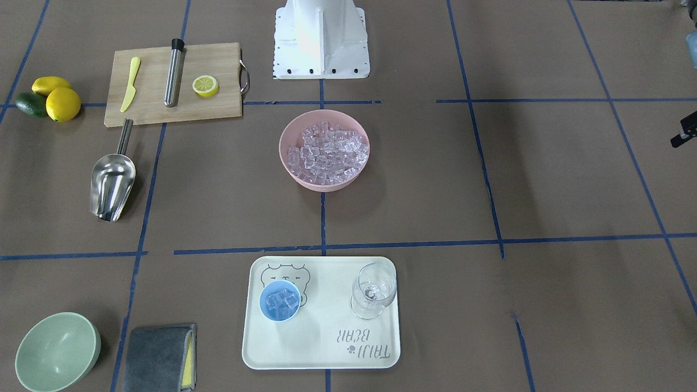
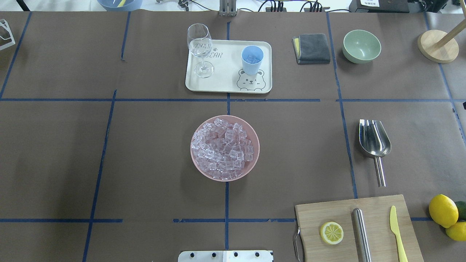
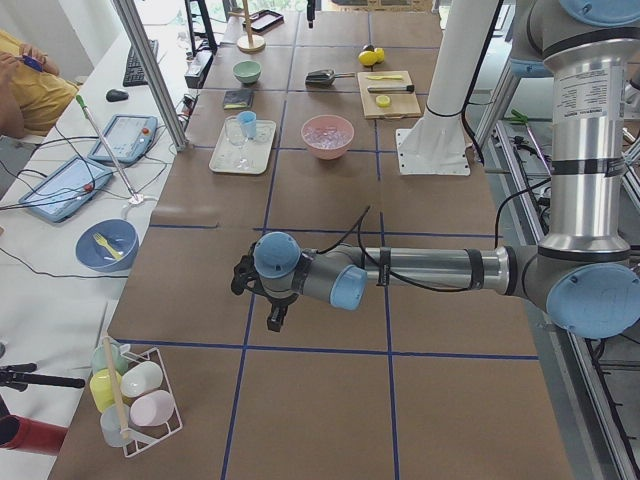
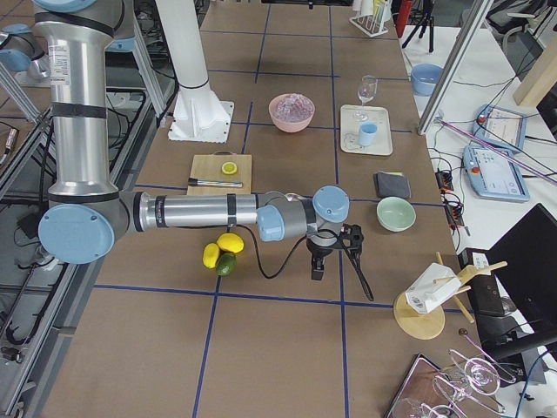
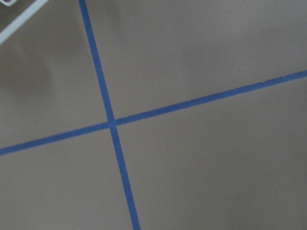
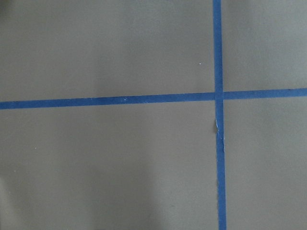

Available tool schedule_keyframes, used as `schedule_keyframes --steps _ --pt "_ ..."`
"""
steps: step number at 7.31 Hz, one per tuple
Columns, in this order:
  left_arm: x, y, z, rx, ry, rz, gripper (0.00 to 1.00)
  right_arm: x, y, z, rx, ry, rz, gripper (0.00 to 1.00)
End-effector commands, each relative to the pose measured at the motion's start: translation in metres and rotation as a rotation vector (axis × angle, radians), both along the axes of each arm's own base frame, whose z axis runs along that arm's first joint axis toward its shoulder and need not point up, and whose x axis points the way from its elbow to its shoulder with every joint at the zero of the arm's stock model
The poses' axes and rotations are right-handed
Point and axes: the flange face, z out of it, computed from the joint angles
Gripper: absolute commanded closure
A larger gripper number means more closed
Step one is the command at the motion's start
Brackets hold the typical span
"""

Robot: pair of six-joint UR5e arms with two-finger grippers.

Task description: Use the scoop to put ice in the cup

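Nearest my base, on my right, a board [image 2: 316,214] carries one lemon half [image 2: 331,233], one steel cylinder [image 2: 361,233] and one yellow knife [image 2: 397,233]. Two whole lemons [image 2: 443,210] and a green fruit sit just beside its right edge.

My left claw [image 3: 258,298] hovers low over the worktop [image 2: 145,156] towards my left end. My right claw [image 4: 335,252] does the same towards my right end, near the lemons. Each is wide open and grips nothing. Both wrist cameras see only brown worktop crossed by blue tape, apart from a white edge in a corner of the left one's view.

At the middle, one pink bowl [image 1: 324,187] is heaped with ice [image 2: 224,149]. The single scoop [image 2: 374,140] lies flat on the worktop well to the bowl's right, handle towards me, with a tape line between them.

Farther out, one tray [image 2: 222,82] holds one cup [image 2: 252,62] with a few cubes in it and one upright glass [image 2: 200,47], the two apart. Right of the tray lie one folded cloth [image 2: 312,48] and one green bowl [image 2: 361,45], near the far edge.
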Motion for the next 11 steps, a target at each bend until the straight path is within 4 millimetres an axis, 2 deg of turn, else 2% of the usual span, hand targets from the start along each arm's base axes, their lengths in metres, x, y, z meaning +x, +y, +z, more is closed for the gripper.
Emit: schedule_keyframes --steps 1,2,3,5,6,8,10,11 --pt "-0.045 -0.002 -0.001 0.02 -0.181 -0.122 0.0 0.005 -0.003 0.004 -0.001 0.007 0.009 0.0" --pt "-0.05 -0.007 -0.001 -0.091 -0.24 -0.121 0.0 0.007 -0.004 0.01 -0.004 0.029 0.01 0.0" --pt "-0.049 -0.014 -0.009 -0.12 -0.245 -0.114 0.0 0.005 -0.004 0.01 -0.004 0.025 0.01 0.0" --pt "-0.047 -0.01 -0.011 -0.131 -0.213 -0.107 0.0 0.005 -0.007 0.01 -0.001 0.024 0.009 0.0" --pt "-0.044 -0.009 -0.005 -0.14 -0.191 -0.101 0.0 0.003 -0.015 0.001 0.007 0.015 0.009 0.0" --pt "-0.043 -0.013 -0.008 -0.135 -0.189 -0.099 0.0 -0.014 -0.013 -0.001 -0.016 0.019 -0.03 0.0" --pt "-0.038 -0.01 -0.008 -0.155 -0.114 -0.083 0.0 -0.017 -0.014 -0.011 -0.043 0.003 -0.059 0.0" --pt "-0.038 -0.01 -0.011 -0.15 -0.112 -0.083 0.0 -0.004 -0.019 -0.02 -0.043 0.009 -0.103 0.0"
